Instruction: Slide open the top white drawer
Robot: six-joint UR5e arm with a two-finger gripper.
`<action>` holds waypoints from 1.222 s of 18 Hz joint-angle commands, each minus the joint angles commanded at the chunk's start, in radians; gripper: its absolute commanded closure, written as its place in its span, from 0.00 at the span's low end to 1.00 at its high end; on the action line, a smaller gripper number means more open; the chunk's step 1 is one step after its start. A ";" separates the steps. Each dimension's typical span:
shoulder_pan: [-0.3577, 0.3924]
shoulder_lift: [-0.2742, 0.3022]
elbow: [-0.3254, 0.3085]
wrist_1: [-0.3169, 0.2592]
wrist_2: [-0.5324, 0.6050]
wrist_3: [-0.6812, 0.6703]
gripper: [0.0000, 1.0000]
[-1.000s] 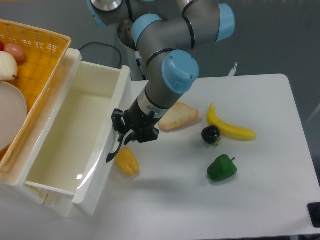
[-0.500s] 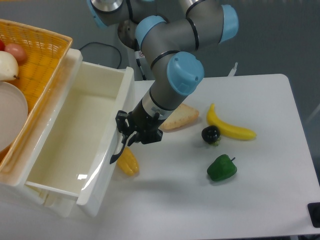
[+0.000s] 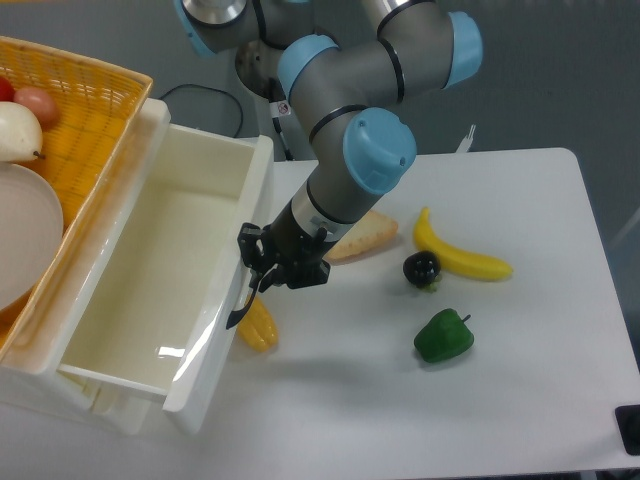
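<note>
The top white drawer [image 3: 160, 280] stands pulled far out of the cabinet toward the right, its deep inside empty. Its curved black handle [image 3: 240, 308] sticks out from the front panel [image 3: 215, 340]. My gripper [image 3: 254, 268] is shut on the upper part of that handle, the black fingers wrapped round it right against the panel. The lower drawer is hidden beneath the open one.
A yellow woven basket [image 3: 95, 110] with a white plate and fruit sits on the cabinet top. On the table lie a corn cob [image 3: 257, 325] just below the handle, a bread slice [image 3: 362, 235], a banana [image 3: 460, 255], a dark fruit [image 3: 421, 268] and a green pepper [image 3: 443, 336].
The gripper has moved right and slightly down with the handle, and the drawer has slid further out of the cabinet.
</note>
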 joint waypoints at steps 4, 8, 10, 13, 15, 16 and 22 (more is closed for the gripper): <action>0.002 0.005 0.005 0.000 0.002 0.000 0.79; 0.014 0.005 0.009 0.002 0.000 0.000 0.79; 0.014 0.002 0.012 0.006 0.000 0.002 0.78; 0.017 0.002 0.012 0.006 -0.003 0.002 0.75; 0.026 0.002 0.012 0.008 -0.008 0.006 0.63; 0.029 0.003 0.012 0.008 -0.015 0.017 0.57; 0.054 0.008 0.026 0.011 -0.029 0.031 0.28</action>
